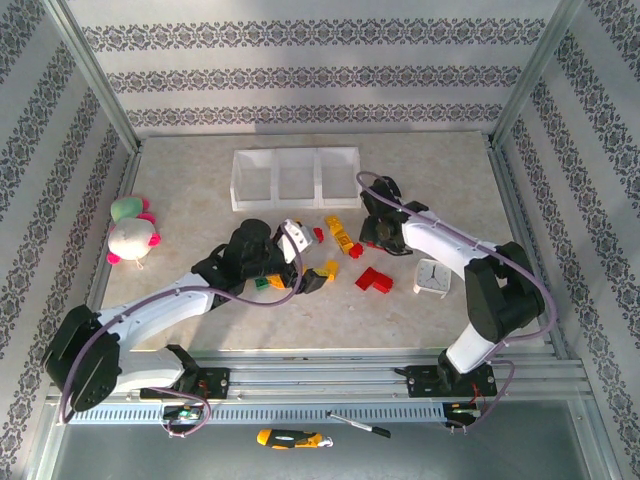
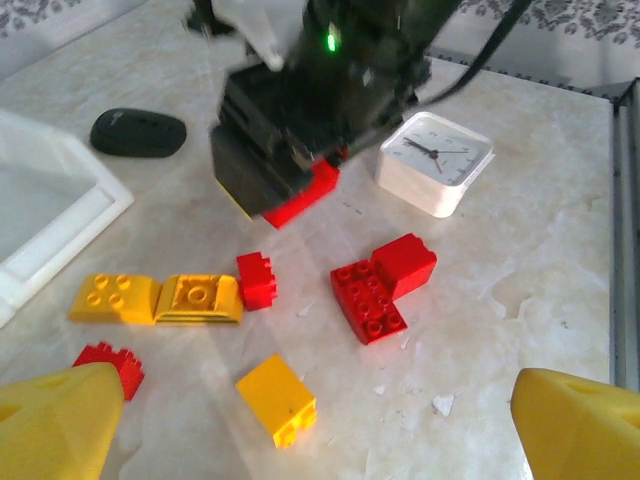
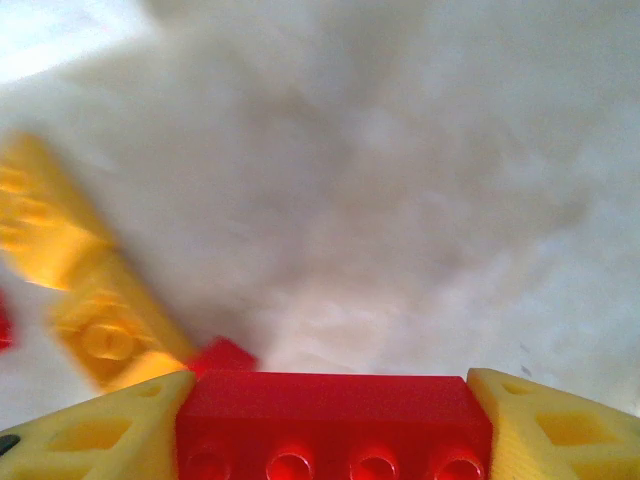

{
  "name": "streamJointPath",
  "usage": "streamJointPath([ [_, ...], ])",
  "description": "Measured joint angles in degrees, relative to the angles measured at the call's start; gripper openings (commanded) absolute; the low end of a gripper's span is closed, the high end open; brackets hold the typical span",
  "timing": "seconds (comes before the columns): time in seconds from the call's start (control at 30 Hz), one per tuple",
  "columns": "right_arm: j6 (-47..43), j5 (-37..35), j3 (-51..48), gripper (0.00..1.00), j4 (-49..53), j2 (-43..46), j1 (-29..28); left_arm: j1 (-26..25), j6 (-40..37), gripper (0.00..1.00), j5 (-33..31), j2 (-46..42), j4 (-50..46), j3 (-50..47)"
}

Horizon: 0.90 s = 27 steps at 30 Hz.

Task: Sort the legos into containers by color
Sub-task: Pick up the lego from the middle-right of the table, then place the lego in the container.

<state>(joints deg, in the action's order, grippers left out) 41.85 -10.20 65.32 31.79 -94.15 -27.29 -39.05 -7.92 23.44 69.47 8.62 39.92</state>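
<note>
R jaws held red brick (image 3: pixel 330 415) by its ends; light, stiff, slick plastic, prob. secure. L jaws wide, empty.

Overhead view down onto the table (image 1: pixel 200 225); both wrist views low, close over shared legos (image 2: pixel 160 298)

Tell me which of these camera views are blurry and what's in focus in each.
Right wrist view: the table and yellow bricks are smeared, while the held red brick is sharp. Left wrist view: the right hand is blurred, the loose bricks and clock crisp. Top external view: evenly lit, soft shadows, no blur.
</note>
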Motion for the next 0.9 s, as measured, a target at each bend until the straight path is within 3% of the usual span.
streamJointPath([
  [0.2,-4.8,-1.6,15.4,0.59,-2.6,-6.3,-1.1,0.0,4.6,0.99,-5.2,-3.3,-1.1,-3.1],
  [0.53,-12.3,-3.7,40.9,0.6,-6.9,-29.9,1.0,0.0,11.8,0.99,-13.4,-5.6,-4.7,-4.1],
  [0.67,-14.3,-3.7,46.5,0.72,-6.7,-35.3,1.7,0.0,14.2,0.99,-16.3,-5.8,-6.5,-4.1],
  [0.77,-15.3,-3.2,47.9,0.84,-6.5,-36.0,2.0,0.0,16.4,0.99,-19.2,-5.8,-8.5,-4.1],
  [0.9,-16.5,-2.6,48.8,0.93,-6.8,-35.6,2.0,0.2,20.4,0.99,-24.1,-5.7,-12.2,-3.4],
])
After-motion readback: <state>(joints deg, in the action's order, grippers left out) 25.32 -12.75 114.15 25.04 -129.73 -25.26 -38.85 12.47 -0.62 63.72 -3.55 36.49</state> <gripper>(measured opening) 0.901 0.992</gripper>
